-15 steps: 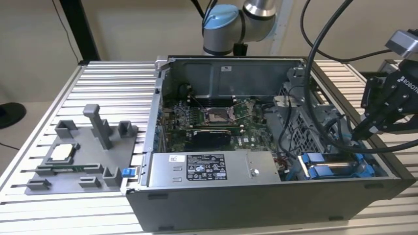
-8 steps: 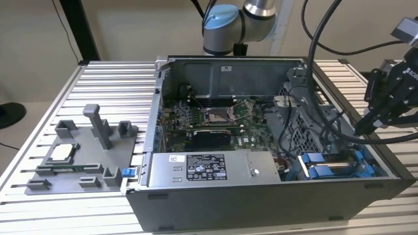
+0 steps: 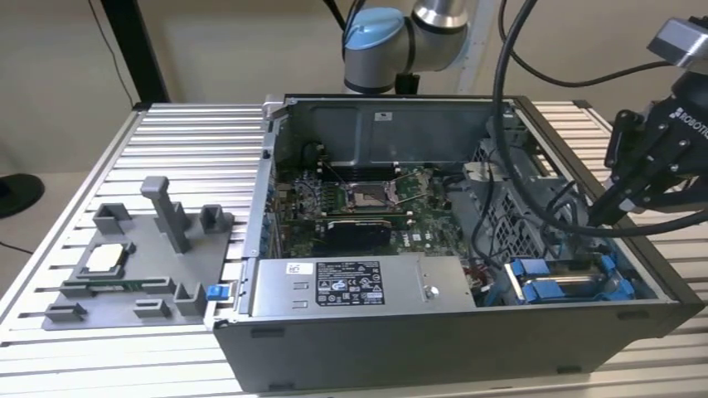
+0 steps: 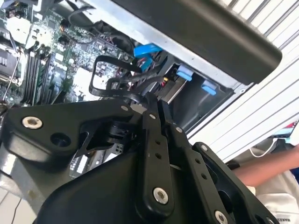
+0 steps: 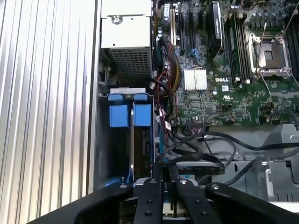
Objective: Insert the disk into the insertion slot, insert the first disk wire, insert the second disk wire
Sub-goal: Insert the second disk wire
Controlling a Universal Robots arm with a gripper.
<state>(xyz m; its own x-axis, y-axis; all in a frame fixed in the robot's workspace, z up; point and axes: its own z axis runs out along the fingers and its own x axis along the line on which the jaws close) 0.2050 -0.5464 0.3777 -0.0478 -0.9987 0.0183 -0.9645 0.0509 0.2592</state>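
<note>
The disk point(image 3: 566, 284) lies inside the insertion slot point(image 3: 626, 264) at the case's front corner on the exterior view's right, its blue carrier tabs point(image 5: 130, 115) facing up. In the first wrist view I see the disk point(image 5: 138, 150) edge-on in the bay. My gripper point(image 3: 606, 217) hangs just above the bay, over the case's right wall. In both wrist views its fingers point(image 5: 157, 173) are pressed close together, shut on a black disk wire point(image 4: 99, 74) that loops out from the tips. Gripper tip point(image 4: 152, 99), point(image 5: 166, 169).
The grey labelled power-supply box point(image 3: 354, 286) fills the case front beside the bay. Motherboard point(image 5: 224, 70) with loose black cables point(image 5: 198, 144) lies behind. A grey fixture tray point(image 3: 138, 257) sits on the ribbed table at the exterior view's left. A person's arm point(image 4: 268, 168) is past the table edge.
</note>
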